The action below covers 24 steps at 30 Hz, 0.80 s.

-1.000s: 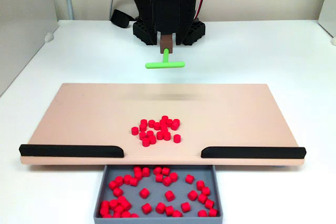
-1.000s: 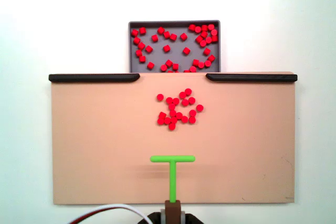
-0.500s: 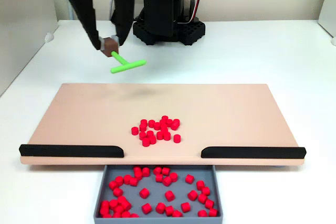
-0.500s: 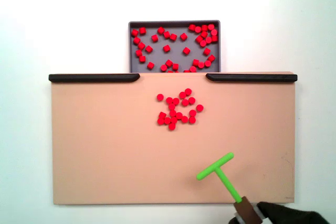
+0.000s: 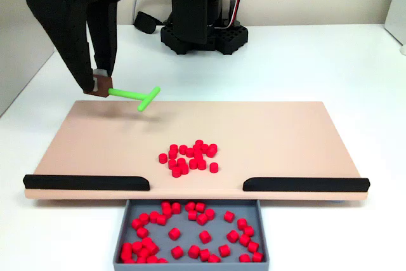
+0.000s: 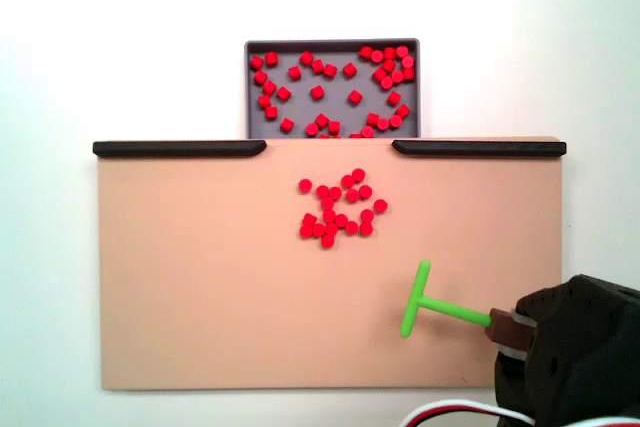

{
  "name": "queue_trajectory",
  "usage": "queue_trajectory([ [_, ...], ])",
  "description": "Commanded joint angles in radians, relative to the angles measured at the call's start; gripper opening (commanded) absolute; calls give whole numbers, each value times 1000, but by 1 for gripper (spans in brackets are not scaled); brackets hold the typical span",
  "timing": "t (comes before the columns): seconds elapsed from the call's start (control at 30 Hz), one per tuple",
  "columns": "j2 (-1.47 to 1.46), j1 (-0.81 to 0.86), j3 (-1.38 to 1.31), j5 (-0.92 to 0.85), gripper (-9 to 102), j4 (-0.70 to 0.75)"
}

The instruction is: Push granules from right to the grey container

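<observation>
Gripper [image 5: 96, 84] jaws clamped on brown block at end of green T-stick [image 5: 133, 95]. In a fixed view, stick [image 6: 432, 303] lies roughly sideways over beige board [image 6: 200, 277], crossbar end pointing left toward board middle, crossbar near vertical. Red granules [image 6: 338, 207] in loose clump mid-board, near gap between black strips [image 6: 180, 148]. More granules scattered in grey container [image 6: 333, 45], touching board edge. White table [image 5: 304, 61] underneath.

No text, label, brand or number can be read anywhere.
</observation>
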Motion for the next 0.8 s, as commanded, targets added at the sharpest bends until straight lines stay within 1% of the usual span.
queue_trajectory([
  [0.0, -12, 3, -66, -219, 0, 3],
  [0.1, -60, 14, -110, -298, 0, 3],
  [0.27, -147, 14, -201, -344, 0, 5],
  [0.53, -247, -3, -313, -341, 0, 5],
  [0.77, -279, -23, -342, -318, 0, 2],
])
